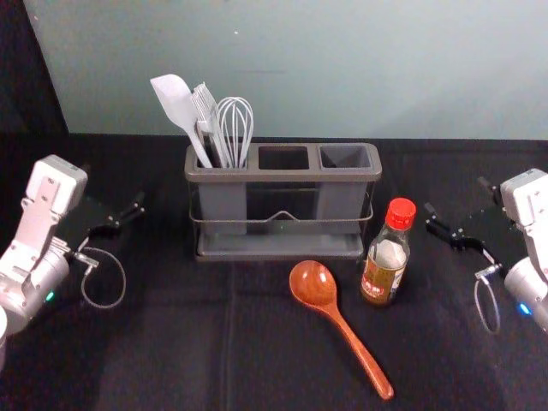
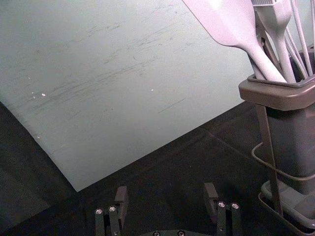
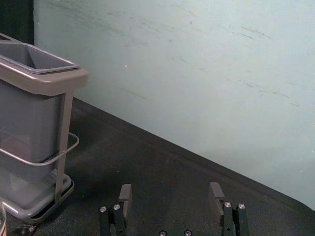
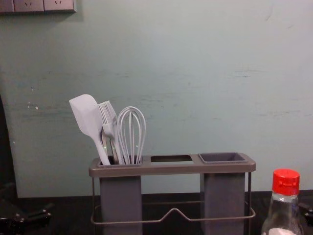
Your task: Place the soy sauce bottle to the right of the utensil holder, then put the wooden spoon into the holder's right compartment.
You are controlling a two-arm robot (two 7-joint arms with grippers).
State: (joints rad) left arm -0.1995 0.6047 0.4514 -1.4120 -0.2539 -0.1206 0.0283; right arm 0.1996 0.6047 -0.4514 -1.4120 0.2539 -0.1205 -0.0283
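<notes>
The soy sauce bottle [image 1: 385, 263] is standing between the wooden spoon [image 1: 344, 330] and the right gripper [image 1: 459, 202], apart from both. It is sitting on the dark cloth [image 1: 180, 342] near the right end of the utensil holder [image 1: 282, 175], a little closer to the robot. The spoon is lying well apart from the right gripper, on the far side of the bottle from it, its bowl facing up near the holder's front and its handle slanting toward the robot and to the right.

The bottle is showing a bright red cap, clear glass shoulders and a brown-and-yellow label with red marks, and it is standing upright. The spoon is looking smooth and reddish brown, with a round bowl and a slim handle.

The right gripper is hovering to the right of the bottle, its fingers [image 3: 126, 192] standing wide apart with nothing between them. The left gripper [image 1: 114, 188] is waiting left of the holder, also spread wide and holding nothing. A spatula [image 1: 175, 103], a brush [image 1: 205, 111] and a whisk [image 1: 235, 124] are leaning in the holder's left compartment [image 1: 223, 195].
</notes>
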